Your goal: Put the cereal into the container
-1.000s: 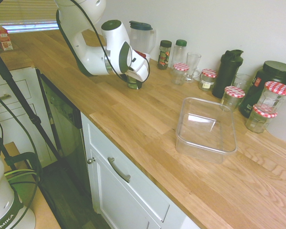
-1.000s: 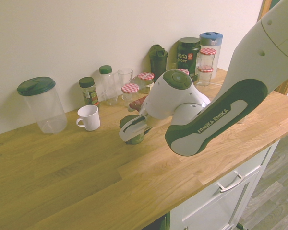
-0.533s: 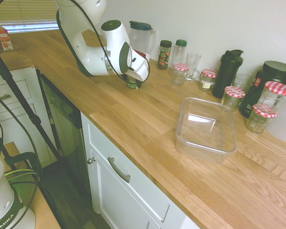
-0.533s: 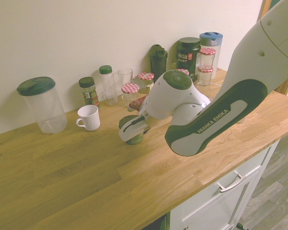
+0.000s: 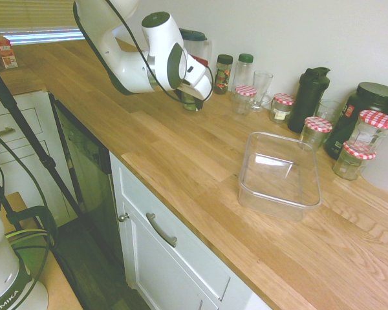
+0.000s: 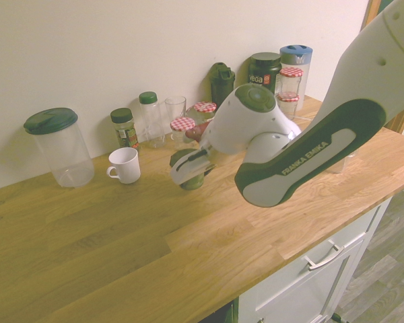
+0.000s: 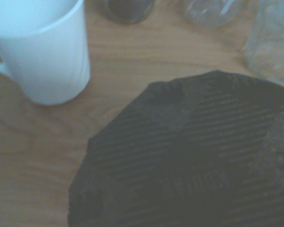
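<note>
The cereal (image 6: 190, 179) is a small green Kodiak cup with a dark, striped film lid. My gripper (image 6: 192, 169) is shut on it from above, and the cup seems to hang just off the wooden counter. In the first exterior view the cereal (image 5: 191, 103) shows under the gripper (image 5: 193, 97), near the back row of bottles. Its dark ribbed lid (image 7: 194, 156) fills much of the wrist view. The container (image 5: 278, 197), a clear low rectangular tub, stands empty on the counter well to the right of the gripper.
A white mug (image 6: 124, 165) stands close beside the cup. A clear pitcher (image 6: 59, 148) with a green lid is at the wall. Spice bottles (image 5: 224, 73), a drinking glass (image 5: 261, 87), checked-lid jars (image 5: 282, 106) and a black shaker (image 5: 309, 97) line the back.
The fingers have shut on the cereal cup. The arm has then risen and shifted with the cup toward the back row of bottles.
</note>
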